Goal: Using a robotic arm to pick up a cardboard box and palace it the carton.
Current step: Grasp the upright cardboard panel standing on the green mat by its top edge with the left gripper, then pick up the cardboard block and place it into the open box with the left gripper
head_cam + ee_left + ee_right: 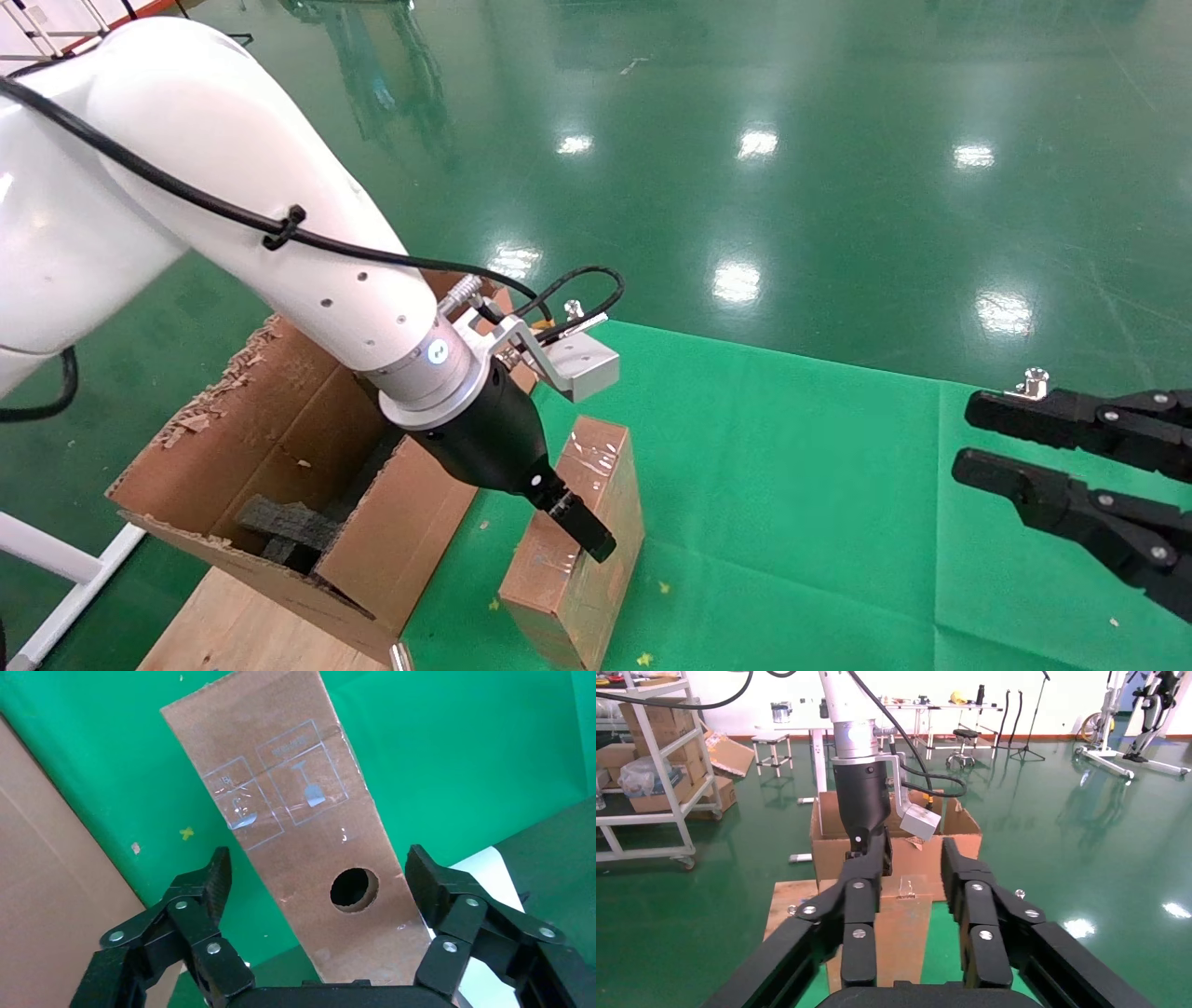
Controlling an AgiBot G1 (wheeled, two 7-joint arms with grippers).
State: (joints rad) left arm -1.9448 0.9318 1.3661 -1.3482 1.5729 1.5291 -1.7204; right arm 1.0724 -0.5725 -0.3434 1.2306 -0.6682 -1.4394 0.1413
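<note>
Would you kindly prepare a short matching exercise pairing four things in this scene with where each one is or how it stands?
Things:
1. cardboard box
2. carton
3. left gripper
4. right gripper

Descriptions:
A. idle at the right side, above the green mat, jaws apart
B. holds black foam pieces, flaps up
C. standing on the green mat, round hole in its narrow side
D. jaws open astride the small box

Pairs: 1-C, 2-B, 3-D, 4-A
</note>
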